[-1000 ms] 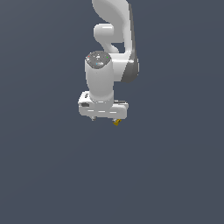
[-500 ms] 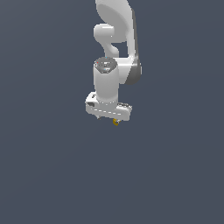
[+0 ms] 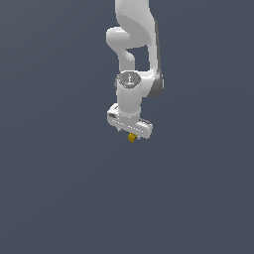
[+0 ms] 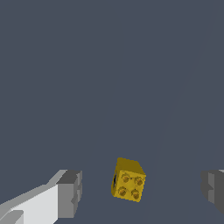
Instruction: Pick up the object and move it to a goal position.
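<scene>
- The white Panda arm (image 3: 135, 47) reaches down from the top of the exterior view, its wrist pointing straight down over a plain dark grey-blue surface (image 3: 59, 198).
- The gripper (image 3: 131, 135) sits at the end of the arm, its white body tilted so that the side toward the exterior view's right is lower.
- The mustard-yellow block (image 3: 131, 138) shows just under the gripper body in the exterior view, small against the white housing.
- In the wrist view the block (image 4: 128, 180) is a stubby cube with four round studs on one face; it is turned at a slight angle.
- The two grey fingertips (image 4: 70, 193) stand spread wide, one on each side of the block, with clear gaps between each pad and the block's faces.
- The claw is wide apart and holds nothing; neither pad touches the block.
- The block lies between the fingers, roughly midway, a little nearer the fingertip attached to the white finger body seen in the wrist view.
- Whether the block rests on the surface or how high the fingertips are above it cannot be told from these views.
</scene>
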Action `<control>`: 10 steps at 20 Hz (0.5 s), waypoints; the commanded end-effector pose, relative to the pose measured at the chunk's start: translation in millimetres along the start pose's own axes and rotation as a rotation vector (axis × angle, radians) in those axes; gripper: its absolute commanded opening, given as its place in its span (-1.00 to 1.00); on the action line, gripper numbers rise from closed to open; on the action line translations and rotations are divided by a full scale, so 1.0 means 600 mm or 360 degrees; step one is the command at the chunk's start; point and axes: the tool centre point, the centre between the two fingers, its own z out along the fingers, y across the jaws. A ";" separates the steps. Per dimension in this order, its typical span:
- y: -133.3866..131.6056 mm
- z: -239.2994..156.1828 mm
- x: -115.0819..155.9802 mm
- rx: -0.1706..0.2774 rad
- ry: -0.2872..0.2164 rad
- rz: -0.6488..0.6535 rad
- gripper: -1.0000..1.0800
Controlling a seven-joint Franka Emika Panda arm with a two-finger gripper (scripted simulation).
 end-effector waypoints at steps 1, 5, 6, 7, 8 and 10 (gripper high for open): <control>-0.002 0.014 -0.019 -0.0003 -0.0003 0.0090 0.92; -0.002 0.032 -0.043 -0.0007 -0.0006 0.0204 0.92; -0.002 0.035 -0.049 -0.0008 -0.0007 0.0228 0.92; -0.002 0.038 -0.053 -0.0009 -0.0007 0.0250 0.92; -0.002 0.041 -0.058 -0.0010 -0.0007 0.0270 0.92; -0.002 0.046 -0.065 -0.0012 -0.0008 0.0305 0.92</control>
